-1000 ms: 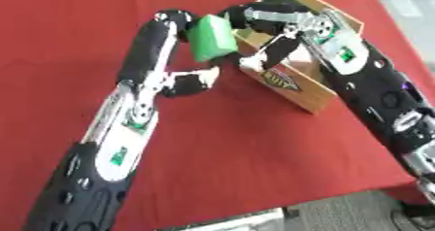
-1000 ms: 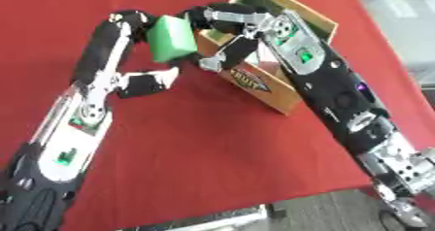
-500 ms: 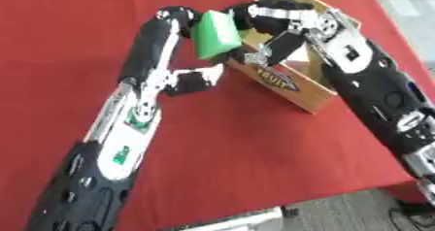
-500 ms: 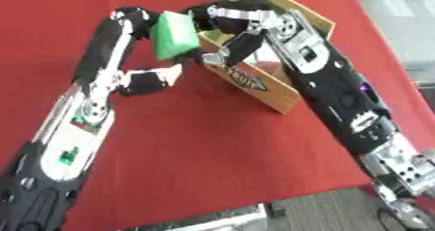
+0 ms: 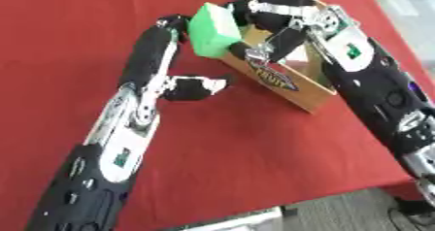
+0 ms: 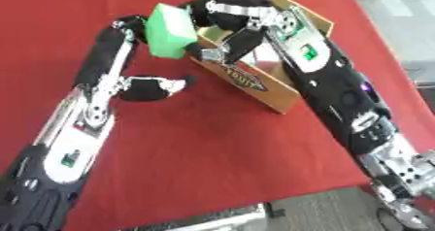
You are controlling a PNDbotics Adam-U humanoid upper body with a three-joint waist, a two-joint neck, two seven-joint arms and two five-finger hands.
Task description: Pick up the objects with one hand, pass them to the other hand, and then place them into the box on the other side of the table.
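My right hand (image 5: 259, 14) is clamped on the green block (image 5: 214, 29) beside the box (image 5: 289, 82); left hand (image 5: 193, 87) open, idle. Next I carry it over the rim and release.

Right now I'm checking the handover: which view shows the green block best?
The left eye view: the green block is whole, held by the right hand. The right eye view shows the same block further left.

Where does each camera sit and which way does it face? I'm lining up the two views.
Left eye view: in the head, looking down at the red table; both arms enter, right hand holding the green block by the box.
Right eye view: beside it, same downward aim; left hand above the cloth.
Shared: everything, slightly shifted.
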